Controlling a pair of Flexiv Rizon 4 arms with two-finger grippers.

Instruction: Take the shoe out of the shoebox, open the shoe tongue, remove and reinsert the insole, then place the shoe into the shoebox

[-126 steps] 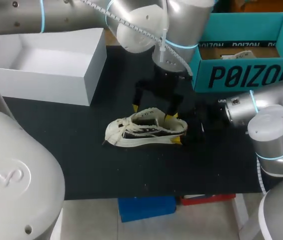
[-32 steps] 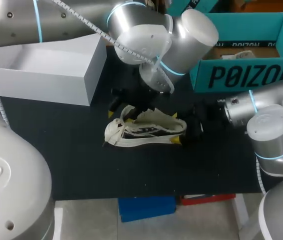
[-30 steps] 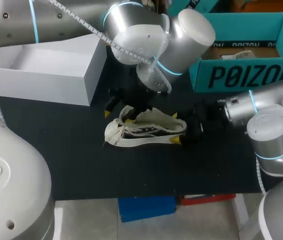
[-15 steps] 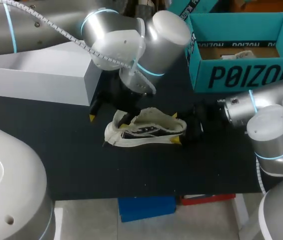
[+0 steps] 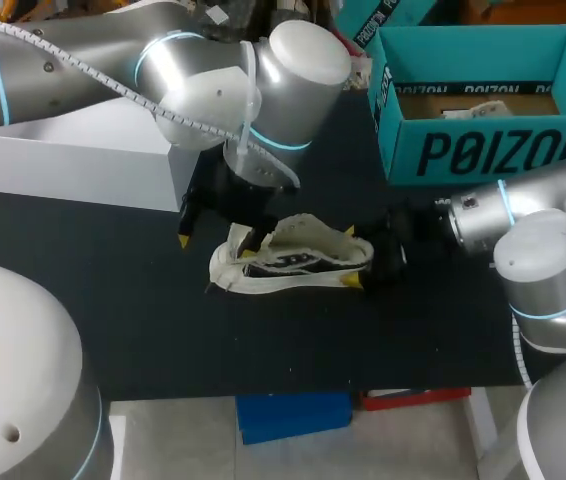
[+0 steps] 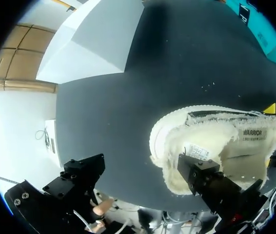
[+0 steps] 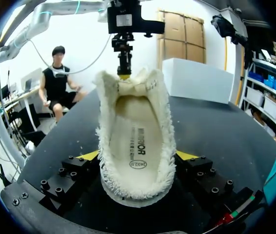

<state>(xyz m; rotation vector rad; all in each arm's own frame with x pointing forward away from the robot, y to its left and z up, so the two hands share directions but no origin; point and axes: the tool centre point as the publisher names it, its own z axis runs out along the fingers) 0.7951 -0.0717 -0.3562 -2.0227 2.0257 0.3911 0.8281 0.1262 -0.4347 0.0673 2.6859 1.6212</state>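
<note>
My right jaws clamped the fleece-lined shoe (image 5: 293, 262), its insole (image 7: 137, 141) printed. My left jaws stood apart over its toe.

Black table (image 5: 293, 340), cream shoe (image 5: 288, 262) mid-table, white box (image 5: 83, 165), teal shoebox (image 5: 493, 150)

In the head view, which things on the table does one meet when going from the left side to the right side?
white box → left hand → shoe → teal shoebox
</note>
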